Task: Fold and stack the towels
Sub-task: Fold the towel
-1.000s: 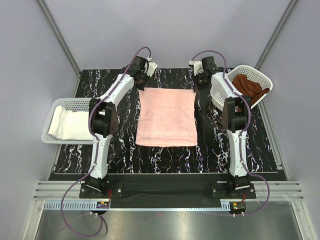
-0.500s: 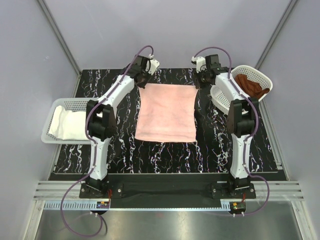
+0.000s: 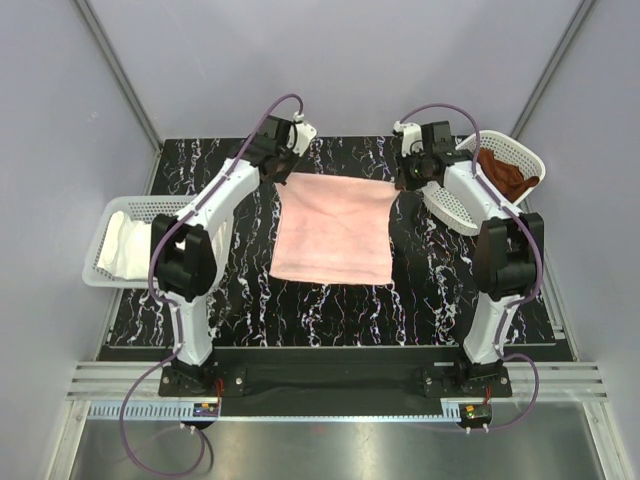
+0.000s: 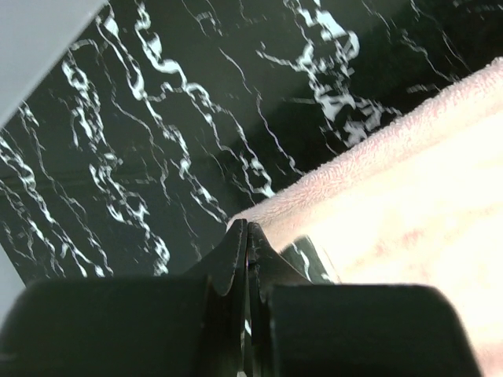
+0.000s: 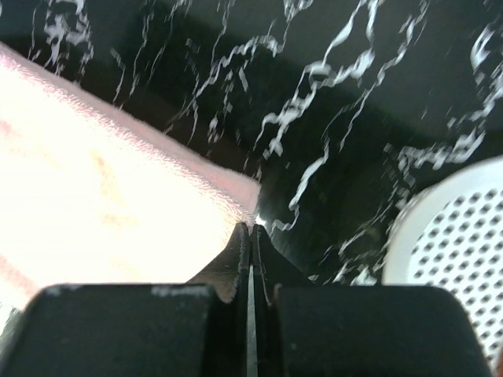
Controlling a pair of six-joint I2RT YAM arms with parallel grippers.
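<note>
Both arms have swung up, raising the far edge of the one pink towel [image 3: 332, 230] off the table [image 3: 430, 290]. The left claw [image 4: 247, 229] and right claw [image 5: 251, 230] each pinch a far corner. Of two baskets, the left basket [image 3: 140, 207] holds one white towel [image 3: 125, 245] and the right basket [image 3: 455, 200] one brown towel [image 3: 505, 172].

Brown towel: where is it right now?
In the top view, the brown towel lies in the tilted white basket at the far right, just right of the pink towel.

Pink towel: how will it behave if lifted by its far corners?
Likely floppy: the pink towel's near part lies flat, terry nap showing in the wrist views, so it should sag between the left gripper and right gripper. Probably light, a single thin layer; nap likely resists slipping.
</note>
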